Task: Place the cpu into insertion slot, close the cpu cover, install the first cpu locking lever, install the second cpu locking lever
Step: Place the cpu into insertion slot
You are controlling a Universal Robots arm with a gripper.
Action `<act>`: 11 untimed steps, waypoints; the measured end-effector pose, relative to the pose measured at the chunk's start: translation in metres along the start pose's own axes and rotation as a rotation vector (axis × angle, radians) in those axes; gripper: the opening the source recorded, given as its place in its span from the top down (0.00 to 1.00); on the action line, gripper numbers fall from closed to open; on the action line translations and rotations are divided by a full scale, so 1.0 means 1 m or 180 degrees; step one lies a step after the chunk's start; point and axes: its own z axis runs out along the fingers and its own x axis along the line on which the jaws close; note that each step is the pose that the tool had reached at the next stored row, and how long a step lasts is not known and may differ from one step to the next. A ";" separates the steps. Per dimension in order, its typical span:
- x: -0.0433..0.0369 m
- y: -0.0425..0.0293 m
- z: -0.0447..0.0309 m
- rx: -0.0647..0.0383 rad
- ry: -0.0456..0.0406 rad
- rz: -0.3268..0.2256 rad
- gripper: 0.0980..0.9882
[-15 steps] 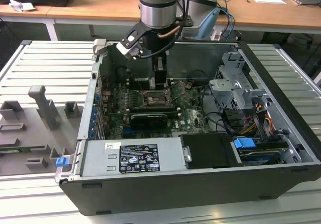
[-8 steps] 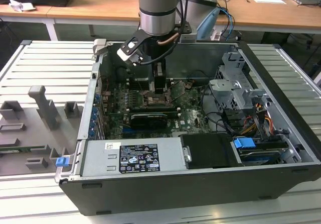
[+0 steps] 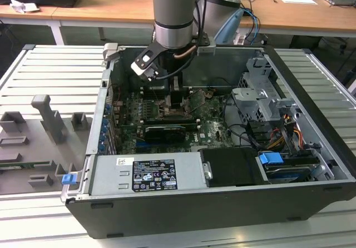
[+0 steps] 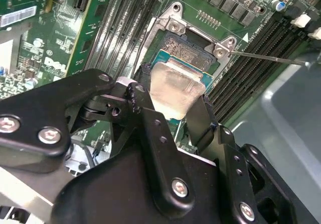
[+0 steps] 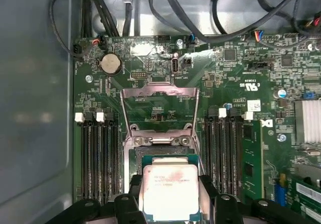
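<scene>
"Where was the chip?"

"The tool [image 5: 170, 184] was clamped on the chip [image 5: 169, 194], just over the slot [image 5: 160, 156]."

"What could go wrong?"

"If the chip went down crooked, it might sit wrong and hurt the slot. Farther back, the cover [image 5: 159, 92] stood open. A bump might drop it shut too early."

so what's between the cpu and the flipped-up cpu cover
In the first wrist view, the still-uncovered strip of the insertion slot lies between the cpu and the raised cpu cover.
</scene>
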 end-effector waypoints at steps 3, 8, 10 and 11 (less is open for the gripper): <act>0.0004 -0.0006 0.0086 0.0000 0.0000 0.0000 0.52; 0.0007 -0.0020 0.0169 0.0000 0.0000 -0.0002 0.52; 0.0009 -0.0026 0.0179 0.0000 0.0000 -0.0003 0.52; 0.0012 -0.0026 0.0187 0.0000 0.0000 -0.0003 0.52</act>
